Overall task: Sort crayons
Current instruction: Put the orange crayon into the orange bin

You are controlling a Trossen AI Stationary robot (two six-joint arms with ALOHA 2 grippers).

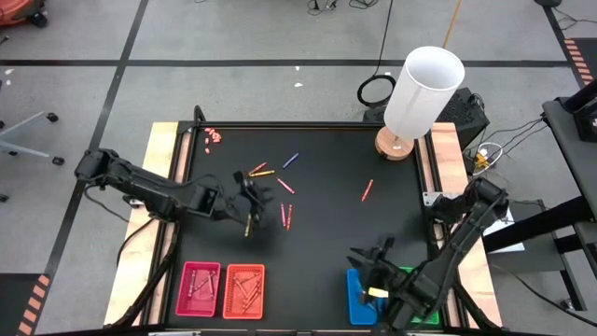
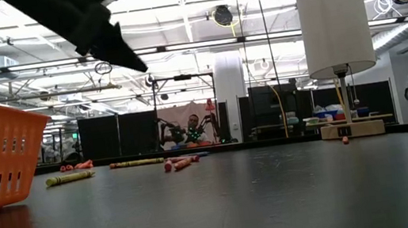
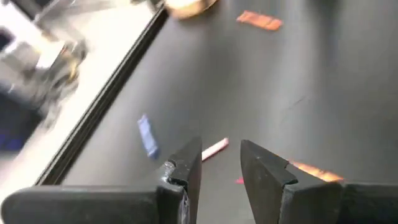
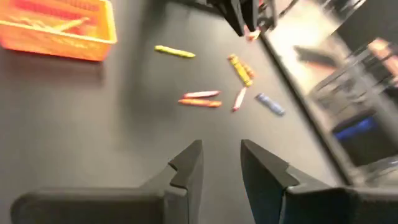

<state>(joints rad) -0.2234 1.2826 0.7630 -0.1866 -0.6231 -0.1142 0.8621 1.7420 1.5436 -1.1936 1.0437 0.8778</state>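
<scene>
Several crayons [image 1: 285,214] lie unsorted mid-frame; I judge sorting partly done, pink tray [image 1: 199,288] and orange tray [image 1: 244,290] holding some. Left gripper [image 1: 250,201] beside them, right gripper [image 1: 377,273] lower right, both part-open, empty.

Bright overhead ceiling light; both wrist views motion-blurred.
</scene>
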